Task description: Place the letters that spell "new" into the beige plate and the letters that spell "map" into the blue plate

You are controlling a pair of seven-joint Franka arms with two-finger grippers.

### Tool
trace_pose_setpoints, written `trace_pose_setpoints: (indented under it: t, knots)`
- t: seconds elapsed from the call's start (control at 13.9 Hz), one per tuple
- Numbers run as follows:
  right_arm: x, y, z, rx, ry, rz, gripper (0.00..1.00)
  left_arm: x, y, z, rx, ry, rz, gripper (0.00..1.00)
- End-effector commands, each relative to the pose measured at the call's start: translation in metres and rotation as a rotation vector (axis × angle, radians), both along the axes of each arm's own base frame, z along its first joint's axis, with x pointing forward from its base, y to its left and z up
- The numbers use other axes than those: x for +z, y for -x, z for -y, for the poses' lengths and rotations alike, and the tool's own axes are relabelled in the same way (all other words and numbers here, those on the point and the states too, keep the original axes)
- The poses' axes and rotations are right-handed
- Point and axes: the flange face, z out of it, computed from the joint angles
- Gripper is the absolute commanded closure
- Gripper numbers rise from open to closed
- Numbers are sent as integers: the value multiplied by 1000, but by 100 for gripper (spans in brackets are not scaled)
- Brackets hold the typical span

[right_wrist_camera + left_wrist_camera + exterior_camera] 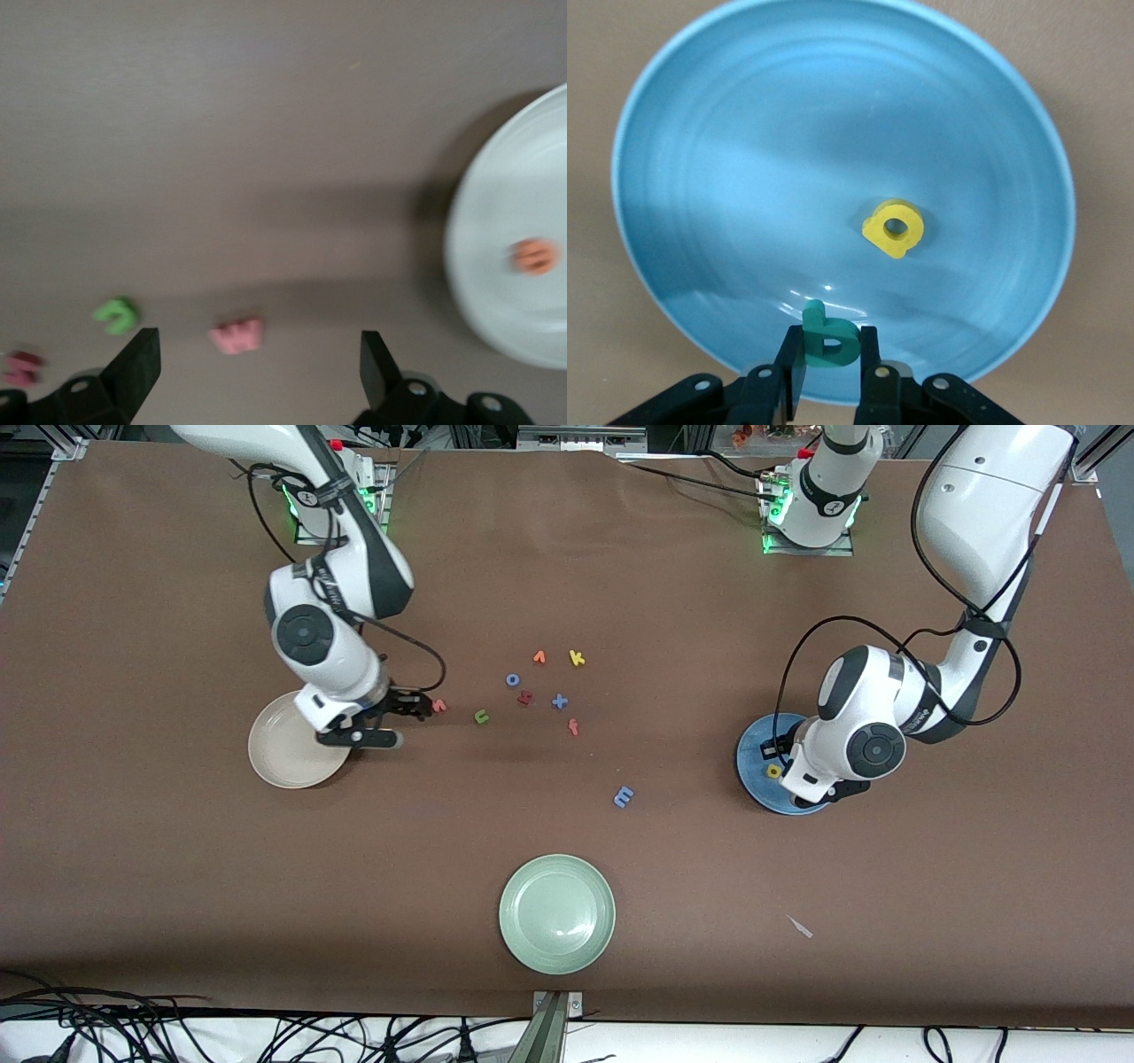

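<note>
Plates number three: beige plate holding one orange e, blue plate holding one yellow a, pale green plate. Left gripper pinches the teal-green p over the blue plate. Right gripper gapes wide, holding nothing, above the red-pink w, beside the green n. One blue m lies between the plates.

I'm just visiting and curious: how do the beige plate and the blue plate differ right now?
The beige plate holds one orange letter; the blue plate holds a yellow letter.

Over the blue plate, the left gripper is shut on a teal-green letter; near the beige plate, the right gripper is open and holds nothing.

The beige plate lies toward the right arm's end, the blue toward the left arm's.

Both are round and shallow-rimmed.
</note>
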Motion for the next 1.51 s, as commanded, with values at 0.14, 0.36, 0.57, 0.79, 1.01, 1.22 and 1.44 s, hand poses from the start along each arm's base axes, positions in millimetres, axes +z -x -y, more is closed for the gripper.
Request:
trace_pose_setpoints:
  t: [0.14, 0.36, 0.57, 0.79, 1.01, 1.22, 1.44]
  knots:
    - [-26, 13, -59, -165, -31, 16, 0, 19, -3, -2, -41, -5, 22, 0]
    - [-45, 19, -91, -210, -36, 24, 0, 64, -23, 30, -71, 8, 70, 0]
    - [-61, 22, -110, -242, -41, 36, 0, 102, -35, 83, -137, 68, 142, 0]
    - [-65, 23, -111, -240, -36, 36, 0, 114, -42, 144, -217, 116, 190, 0]
    - [-73, 23, -110, -236, -33, 39, 0, 105, -54, 189, -353, 189, 219, 0]
    - [-82, 29, -107, -229, -19, 27, 2, 82, -58, 215, -458, 246, 284, 0]
    - [-83, 36, -102, -209, -13, 21, 9, 34, -40, 259, -616, 212, 333, 0]
